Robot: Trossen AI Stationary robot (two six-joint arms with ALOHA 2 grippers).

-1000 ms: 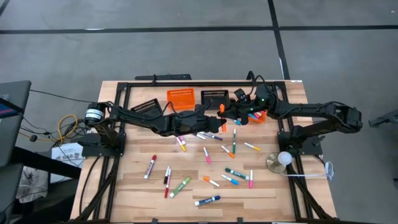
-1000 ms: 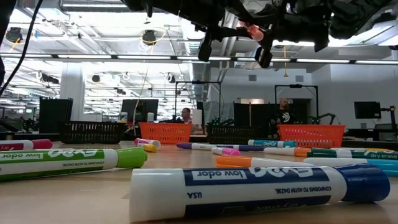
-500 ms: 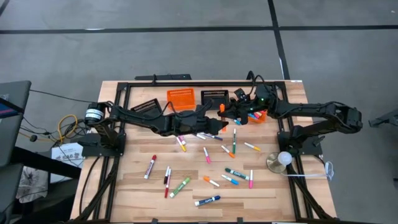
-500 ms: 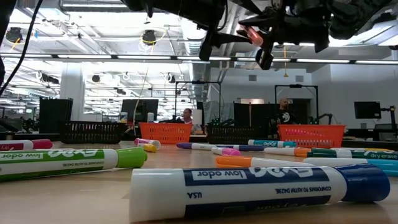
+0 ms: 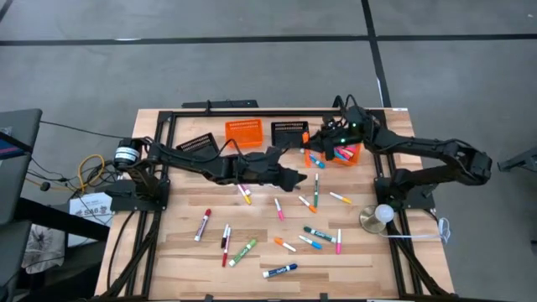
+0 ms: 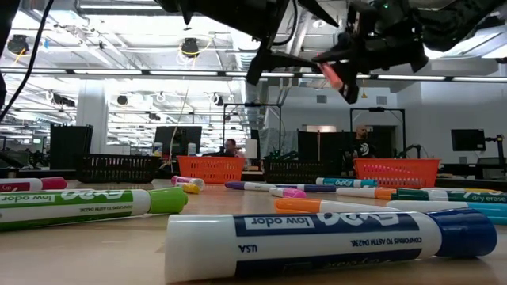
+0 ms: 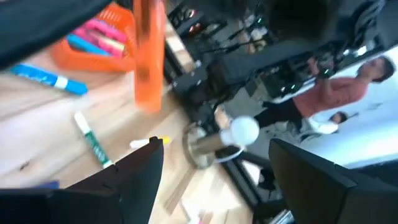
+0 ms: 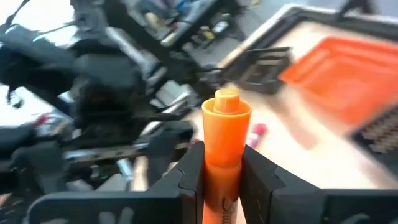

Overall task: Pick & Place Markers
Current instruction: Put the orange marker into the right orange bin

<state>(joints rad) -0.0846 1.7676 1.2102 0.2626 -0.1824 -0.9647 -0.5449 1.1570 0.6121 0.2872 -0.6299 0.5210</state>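
My right gripper (image 5: 312,144) (image 8: 224,163) is shut on an orange marker (image 8: 226,124), held above the table's far right part, beside an orange basket (image 5: 351,156) with several markers in it. My left gripper (image 5: 295,176) (image 7: 217,149) stands open just left of it with nothing between its fingers. The left wrist view shows the orange marker (image 7: 149,59) ahead of the open fingers, and the low view shows it (image 6: 329,73) high above the table. Several other markers (image 5: 279,210) lie flat and scattered on the wooden table (image 5: 185,252). My right gripper pinches the orange marker's barrel (image 8: 222,177) between its two fingers (image 8: 186,177), one on each side. One end of the marker (image 8: 227,102) sticks out past the fingertips. The marker is lifted clear of the table and slants in the hold.
At the far edge stand an orange basket (image 5: 243,132) and two black baskets (image 5: 199,143) (image 5: 289,130). A round-headed stand (image 5: 377,216) is at the table's right edge. Large markers (image 6: 333,237) (image 6: 87,206) lie near the front. People show in the room beyond.
My left gripper has opened and let go of the orange marker. My right gripper, still shut on it, has carried the marker away from the left gripper toward the table's far right, next to the orange basket with markers.
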